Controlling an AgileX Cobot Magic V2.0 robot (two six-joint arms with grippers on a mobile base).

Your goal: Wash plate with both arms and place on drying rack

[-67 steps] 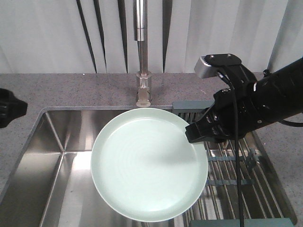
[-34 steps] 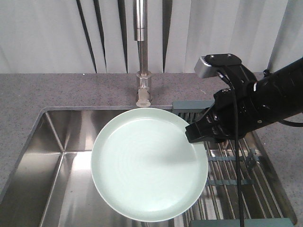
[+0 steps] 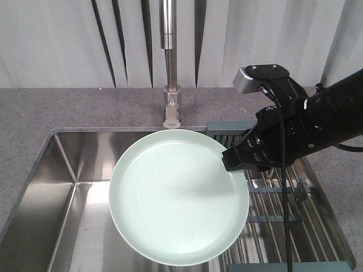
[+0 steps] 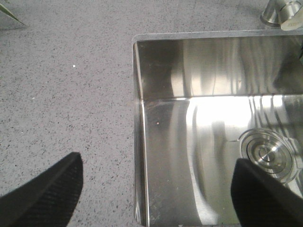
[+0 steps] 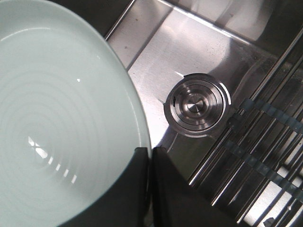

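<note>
The pale green plate (image 3: 176,195) hangs steeply tilted above the steel sink, its right rim pinched by my right gripper (image 3: 229,160). In the right wrist view the two black fingers meet on the plate's (image 5: 57,123) edge, so the right gripper (image 5: 150,150) is shut on it. The drying rack (image 3: 283,209) lies over the sink's right side, under the right arm, and its wire bars (image 5: 265,137) show beside the plate. My left gripper (image 4: 157,163) is out of the front view. It hovers open over the sink's left wall, its fingers wide apart and holding nothing.
A tall steel tap (image 3: 170,68) stands behind the sink (image 3: 74,170), just beyond the plate's far rim. The round drain (image 5: 196,104) sits in the basin floor below the plate. Speckled grey countertop (image 4: 61,94) surrounds the sink.
The left arm, seen at the left edge a second ago, has withdrawn out of the front view. The plate and right arm have not moved.
</note>
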